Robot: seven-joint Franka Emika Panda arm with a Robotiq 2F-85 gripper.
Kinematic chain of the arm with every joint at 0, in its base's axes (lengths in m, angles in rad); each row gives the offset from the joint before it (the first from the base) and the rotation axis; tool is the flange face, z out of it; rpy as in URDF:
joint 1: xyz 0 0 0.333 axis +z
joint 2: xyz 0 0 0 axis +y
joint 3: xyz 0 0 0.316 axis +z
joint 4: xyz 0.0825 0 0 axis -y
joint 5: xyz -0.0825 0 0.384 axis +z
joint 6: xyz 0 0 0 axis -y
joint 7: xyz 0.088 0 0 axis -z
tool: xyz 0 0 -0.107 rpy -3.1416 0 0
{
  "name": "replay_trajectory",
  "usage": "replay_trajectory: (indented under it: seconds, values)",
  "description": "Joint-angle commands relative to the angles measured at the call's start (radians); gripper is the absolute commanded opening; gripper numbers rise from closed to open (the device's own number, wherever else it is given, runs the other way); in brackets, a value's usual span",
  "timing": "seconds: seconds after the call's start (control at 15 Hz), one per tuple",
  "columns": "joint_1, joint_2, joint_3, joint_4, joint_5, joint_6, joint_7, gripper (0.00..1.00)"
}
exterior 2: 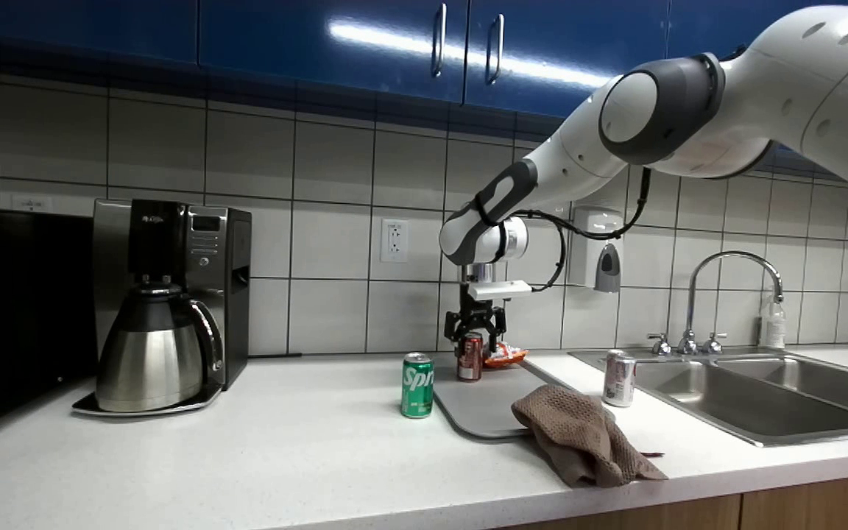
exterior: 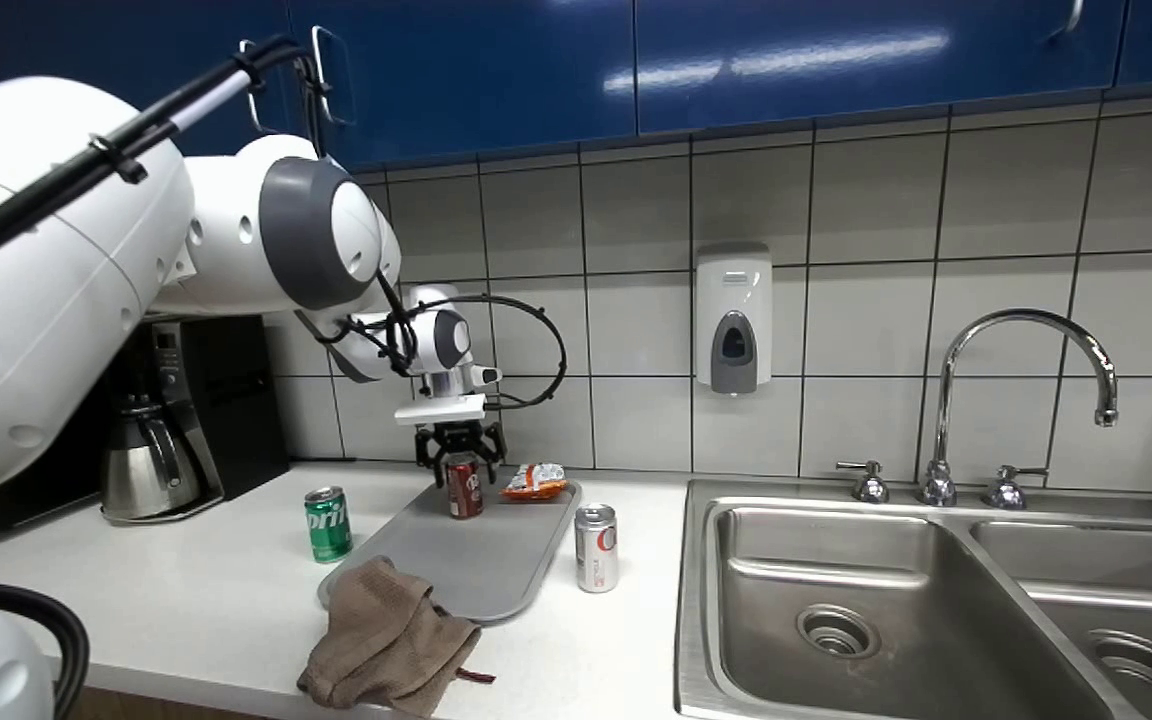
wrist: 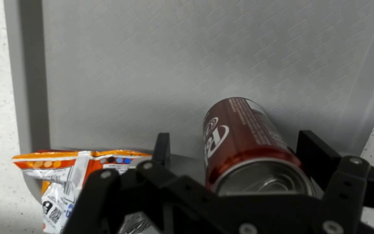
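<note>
Toward the far end of the gray tray [exterior: 506, 560], a red can [exterior: 466, 492] stands upright between the spread fingers of the pincer [wrist: 234, 143]: reached, it seems, but not yet gripped or lifted. A green can [exterior: 328, 525] stands left of the tray, a silver can [exterior: 597, 548] right of it.

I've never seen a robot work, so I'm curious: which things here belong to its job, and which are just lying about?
Part of the job, it seems: the gripper, open around the dark red can; the grey tray under it.

Probably just lying about: the orange packet, green Sprite can, silver can, brown cloth, coffee maker.
</note>
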Motion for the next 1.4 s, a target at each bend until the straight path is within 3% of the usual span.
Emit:
replay_trajectory:
  seconds: [0.0,0.33,0.4,0.47,0.67,0.8,1.33]
  values:
    - [-0.007,0.032,0.007,0.072,0.014,-0.054,0.011,1.00]
    - [-0.007,0.038,0.008,0.091,0.014,-0.063,0.008,1.00]
    - [-0.008,0.038,0.009,0.092,0.015,-0.064,0.005,0.75]
    - [-0.008,0.037,0.010,0.091,0.015,-0.067,0.003,0.72]
    - [-0.009,0.037,0.011,0.092,0.014,-0.082,-0.003,0.49]
    - [-0.009,0.032,0.013,0.086,0.014,-0.083,-0.006,0.38]
    - [-0.019,-0.035,0.055,0.044,0.041,-0.075,-0.069,0.38]
